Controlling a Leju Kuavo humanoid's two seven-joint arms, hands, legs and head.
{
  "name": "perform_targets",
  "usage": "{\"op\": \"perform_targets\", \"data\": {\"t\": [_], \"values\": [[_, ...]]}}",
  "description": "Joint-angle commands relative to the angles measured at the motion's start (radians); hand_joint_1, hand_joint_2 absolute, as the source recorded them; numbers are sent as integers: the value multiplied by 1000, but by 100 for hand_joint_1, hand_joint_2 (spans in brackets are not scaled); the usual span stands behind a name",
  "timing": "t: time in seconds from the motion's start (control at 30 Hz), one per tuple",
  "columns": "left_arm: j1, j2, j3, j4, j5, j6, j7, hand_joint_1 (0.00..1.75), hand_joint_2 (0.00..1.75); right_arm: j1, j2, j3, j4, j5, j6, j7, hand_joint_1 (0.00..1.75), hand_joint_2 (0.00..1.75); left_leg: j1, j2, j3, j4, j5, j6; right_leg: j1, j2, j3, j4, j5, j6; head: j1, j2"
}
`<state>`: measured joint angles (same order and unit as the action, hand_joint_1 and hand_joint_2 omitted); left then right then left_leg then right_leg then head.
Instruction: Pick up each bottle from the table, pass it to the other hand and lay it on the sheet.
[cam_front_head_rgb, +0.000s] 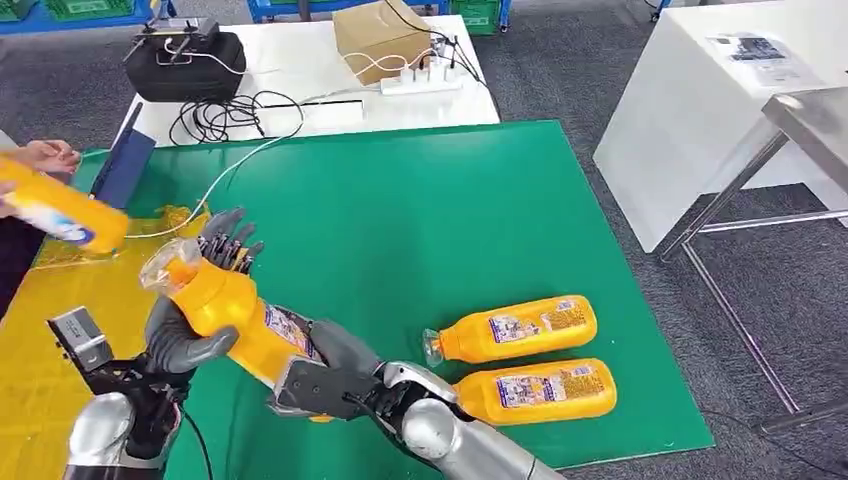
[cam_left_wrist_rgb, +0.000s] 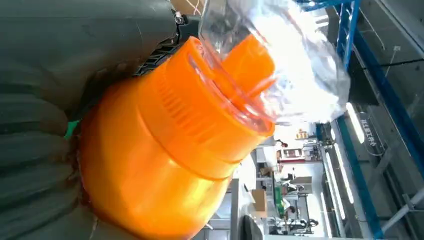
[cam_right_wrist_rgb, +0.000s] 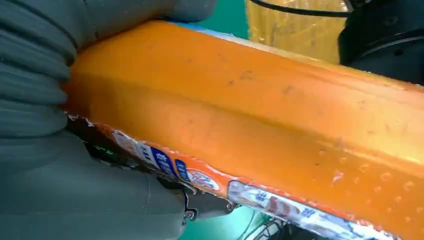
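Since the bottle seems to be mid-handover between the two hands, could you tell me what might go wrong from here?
1. Only the right hand grips the held bottle; a mistimed release could drop it onto the green mat.
2. The left hand has yet to close near the clear cap, where the bottle narrows, so it may slip or tilt.
3. A person's hand holds another bottle over the yellow sheet, close to the left arm's path.

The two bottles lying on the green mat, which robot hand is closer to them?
Right. The right robot hand grips the low end of the held bottle, just beside the two lying bottles. The left robot hand is open around its top end, farther away.
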<state>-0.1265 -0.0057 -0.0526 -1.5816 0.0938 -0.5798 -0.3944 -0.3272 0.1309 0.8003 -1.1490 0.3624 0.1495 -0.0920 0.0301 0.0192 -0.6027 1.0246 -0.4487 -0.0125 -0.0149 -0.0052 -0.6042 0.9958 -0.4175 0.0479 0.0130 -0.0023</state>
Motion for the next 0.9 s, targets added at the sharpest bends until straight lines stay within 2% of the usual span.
{"op": "perform_targets", "data": {"t": [0.03, 0.27, 0.3, 0.33, 0.4, 0.6, 0.67, 0.7, 0.73, 0.8, 0.83, 0.9], "values": [[-56, 82, -163, 78, -77, -57, -64, 175, 175, -79, -27, 91, 122, -17, 13, 16, 175, 175, 0, -4, 4, -2, 0, 2, 0, -2, 4, -1, -1, -2, 0, 0], [-57, 101, -182, 81, -109, -62, -89, 175, 175, -82, -24, 95, 121, -19, 11, 17, 175, 175, 0, -3, 4, -2, 0, 3, 0, -1, 4, -1, 0, -2, 0, 0], [-31, 103, -162, 60, -133, -14, -94, 175, 175, -98, -21, 117, 128, -27, 48, -7, 175, 175, 0, -2, 2, -1, 0, 2, 0, -1, 3, -1, 0, -2, 0, 0], [21, 131, -145, 16, -127, -19, -109, 175, 175, -115, 5, 122, 152, -32, 43, -9, 175, 175, -1, -3, 4, -2, 0, 3, 0, -1, 4, -1, -1, -2, 0, 0], [51, 144, -128, -8, -128, -28, -118, 175, 175, -123, 18, 120, 164, -38, 36, -6, 175, 175, -1, 3, 4, -2, -1, 2, 0, 5, 2, -1, 0, -2, 0, 0], [66, 131, -98, -21, -150, -43, -129, 175, 175, -113, -8, 103, 115, -51, 9, -7, 175, 175, 0, -1, 1, -1, -1, 2, 0, 0, 2, 0, -1, -1, 0, 0], [76, 131, -91, -40, -204, 1, -144, 175, 175, -101, -16, 89, 88, -43, -17, -4, 175, 175, 0, 0, 1, -1, -1, 2, 0, 1, 1, 0, -1, -1, 0, 0], [79, 133, -89, -52, -245, 37, -153, 175, 175, -97, -18, 85, 76, -27, -39, -1, 166, 175, 0, 0, 0, -1, 0, 2, 0, 1, 1, 0, 0, -1, 0, 0], [88, 138, -80, -74, -326, 114, -164, 175, 175, -82, -25, 68, 40, 2, -81, 5, 0, 175, -1, 0, 1, -1, -1, 2, 0, 2, 2, 1, -1, -1, 0, 0], [99, 150, -60, -115, -496, 267, -188, 175, 175, -83, -64, 33, -39, 21, -97, 24, 0, 175, 0, -1, 1, -1, -1, 3, 0, 1, 2, 1, -1, -2, 0, 0], [103, 154, -50, -128, -489, 257, -184, 175, 175, -78, -77, 22, -68, 15, -83, 34, 0, 175, 0, -1, -1, 0, -1, 2, 0, 0, 0, 1, -1, -1, 0, 0], [128, 180, -19, -170, -768, 508, -202, 175, 175, -50, -114, -40, -170, 33, -86, 40, 0, 175, 0, -2, -2, 0, 0, 2, 0, -1, 0, 1, -1, -1, 0, 0]]}}
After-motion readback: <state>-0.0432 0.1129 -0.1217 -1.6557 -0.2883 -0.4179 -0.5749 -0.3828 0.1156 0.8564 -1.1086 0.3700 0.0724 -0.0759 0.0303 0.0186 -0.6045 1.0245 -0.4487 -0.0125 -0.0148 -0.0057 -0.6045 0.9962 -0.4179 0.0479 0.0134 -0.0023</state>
